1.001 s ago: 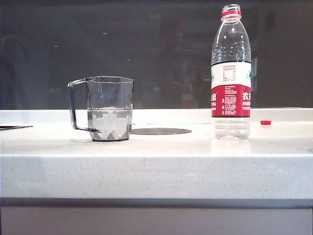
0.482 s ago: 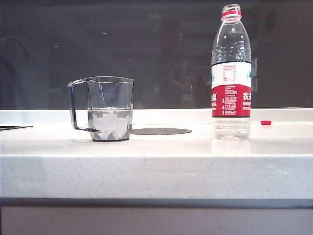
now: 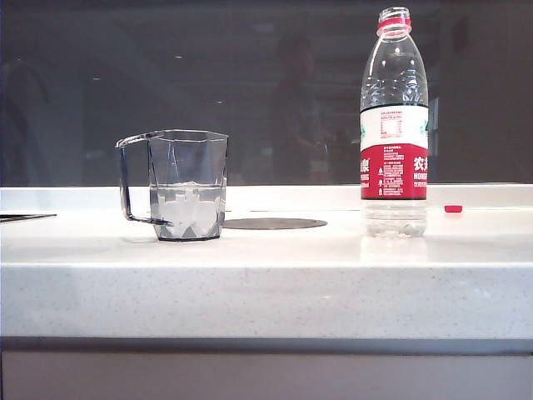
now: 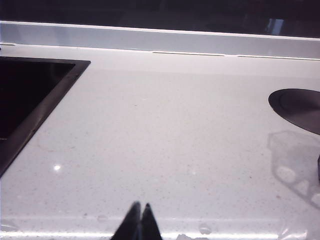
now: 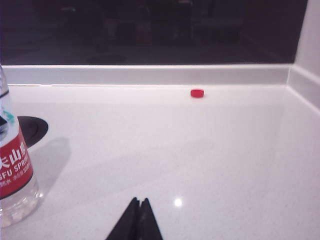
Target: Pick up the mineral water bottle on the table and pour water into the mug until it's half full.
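On the worktop (image 3: 266, 283), the mug (image 3: 185, 185) stands left of the disc (image 3: 273, 223); the bottle (image 3: 393, 125) stands right of the disc, with the cap (image 3: 452, 208) farther right, behind it.

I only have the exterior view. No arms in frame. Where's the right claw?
Observer: The right claw is shut and empty, short of the mineral water bottle, which stands ahead to the left.
Operator: And the left one?
Observer: The left claw is shut too, holding nothing, short of the counter's near edge, with the dark round disc ahead to one side.
Operator: The red thing behind the bottle, what is it?
Observer: A small red cap, lying by the back ledge of the table.
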Controlling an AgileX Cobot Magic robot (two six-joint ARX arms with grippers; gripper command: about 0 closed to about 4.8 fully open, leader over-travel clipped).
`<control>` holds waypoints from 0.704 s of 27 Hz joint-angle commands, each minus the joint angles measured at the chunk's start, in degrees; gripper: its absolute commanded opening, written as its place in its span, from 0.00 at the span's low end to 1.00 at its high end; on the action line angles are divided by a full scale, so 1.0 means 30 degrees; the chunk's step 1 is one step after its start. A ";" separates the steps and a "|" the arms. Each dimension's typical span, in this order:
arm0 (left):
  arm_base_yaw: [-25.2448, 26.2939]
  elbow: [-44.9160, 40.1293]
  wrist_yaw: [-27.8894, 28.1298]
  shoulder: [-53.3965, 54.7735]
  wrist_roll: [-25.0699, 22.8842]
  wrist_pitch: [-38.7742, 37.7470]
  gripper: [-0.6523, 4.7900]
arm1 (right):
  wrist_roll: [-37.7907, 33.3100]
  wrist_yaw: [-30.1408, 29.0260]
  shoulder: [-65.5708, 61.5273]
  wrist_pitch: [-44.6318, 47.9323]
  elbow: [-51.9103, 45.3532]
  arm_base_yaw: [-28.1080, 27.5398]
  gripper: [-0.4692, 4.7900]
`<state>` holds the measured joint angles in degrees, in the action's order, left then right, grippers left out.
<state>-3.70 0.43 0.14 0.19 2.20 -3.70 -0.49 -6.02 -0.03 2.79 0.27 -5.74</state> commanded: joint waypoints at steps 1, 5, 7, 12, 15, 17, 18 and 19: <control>0.0022 0.0051 -0.0051 0.0015 -0.0036 0.0182 0.11 | 0.0233 0.0940 0.0044 0.0758 -0.0073 0.0015 0.08; 0.0022 0.0051 -0.0051 0.0015 -0.0029 0.0182 0.11 | 0.0226 0.1472 0.0044 0.0743 -0.0073 0.0437 0.08; 0.0022 0.0051 -0.0051 0.0015 -0.0029 0.0182 0.11 | 0.0131 0.2047 0.0044 0.0743 -0.0066 0.1013 0.08; 0.0022 0.0051 -0.0051 0.0015 -0.0029 0.0182 0.11 | -0.0328 0.2018 0.0044 0.0729 -0.0073 0.1209 0.08; 0.0022 0.0051 -0.0051 0.0015 -0.0029 0.0182 0.11 | -0.0306 0.2033 0.0044 0.0729 -0.0066 0.1209 0.08; 0.0022 0.0051 -0.0051 0.0015 -0.0036 0.0182 0.11 | -0.0313 0.2033 0.0044 0.0721 -0.0066 0.1209 0.08; 0.0022 0.0051 -0.0051 0.0015 -0.0029 0.0182 0.11 | -0.0313 0.2025 0.0044 0.0707 -0.0066 0.1209 0.09; 0.0022 0.0051 -0.0051 0.0015 -0.0029 0.0182 0.11 | -0.0321 0.2025 0.0044 0.0707 -0.0066 0.1209 0.09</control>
<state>-3.70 0.43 0.14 0.19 2.20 -3.70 -1.23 -0.12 -0.03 3.68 0.27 -2.11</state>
